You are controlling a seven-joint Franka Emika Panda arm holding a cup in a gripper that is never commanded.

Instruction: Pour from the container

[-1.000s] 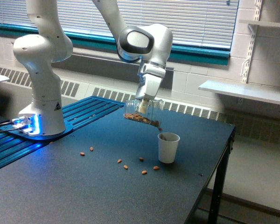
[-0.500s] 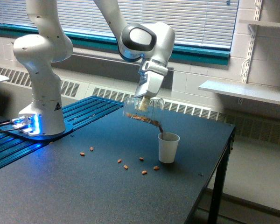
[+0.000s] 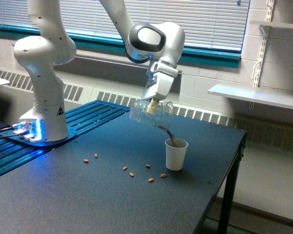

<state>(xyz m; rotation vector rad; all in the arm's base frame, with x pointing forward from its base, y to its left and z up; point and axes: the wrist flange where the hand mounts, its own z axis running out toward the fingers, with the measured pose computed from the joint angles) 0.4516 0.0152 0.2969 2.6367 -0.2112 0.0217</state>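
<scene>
Your gripper (image 3: 152,108) is pinching the clear container (image 3: 150,113) between its jaws, tipped steeply just above and beside the white paper cup (image 3: 176,154). Compared with a second ago, the container is looking almost empty, and a brown stream is falling from its mouth into the paper cup. The pour is nearly finishing. Some nuts (image 3: 131,174) are lying beside the paper cup on the table (image 3: 88,204).

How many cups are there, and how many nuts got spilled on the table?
Clear container, held tilted in the gripper: 1
White paper cup: 1
Loose nuts on the table, counting from the one at the exterior view's left: 7 that I can make out
Total: 9

More nuts are streaming into the paper cup; those can't be counted.
</scene>
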